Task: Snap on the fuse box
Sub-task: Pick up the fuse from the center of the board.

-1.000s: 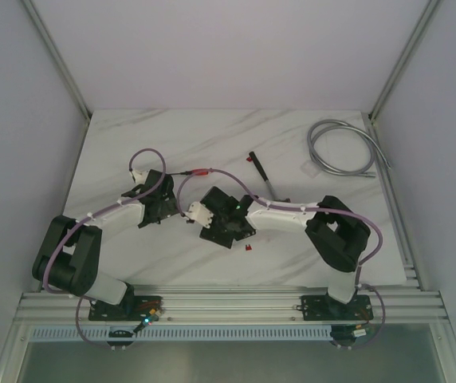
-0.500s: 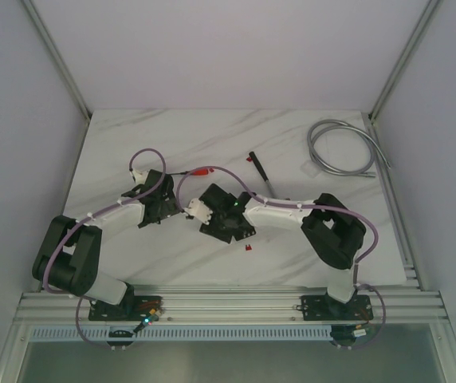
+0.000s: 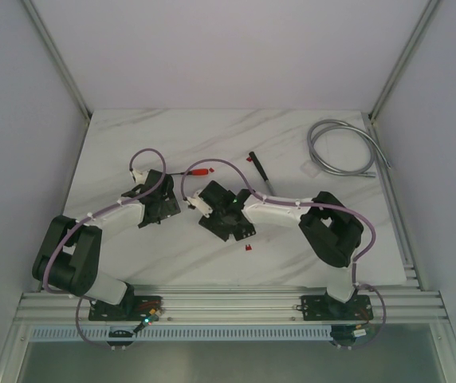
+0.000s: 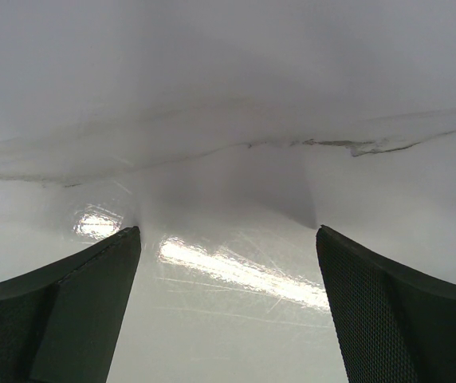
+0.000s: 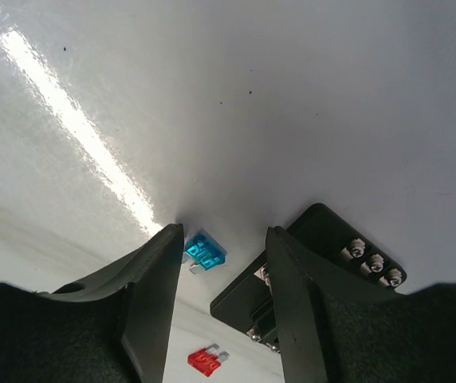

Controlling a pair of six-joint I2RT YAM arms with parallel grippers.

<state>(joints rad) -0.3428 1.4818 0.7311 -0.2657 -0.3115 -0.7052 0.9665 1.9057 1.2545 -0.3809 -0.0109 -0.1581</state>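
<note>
The left gripper hangs over bare table, jaws spread wide and empty. The right gripper stands part open, clasping nothing. The fuse box lies just outside its right-hand finger, partly hidden behind it, screw heads showing. A blue fuse lies between the fingertips, a red fuse nearer the wrist.

Left end effector gaping wide; right end effector half parted, nothing gripped.

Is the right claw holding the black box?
No, the fuse box lies outside the right gripper's fingers; a blue fuse shows between them.
</note>
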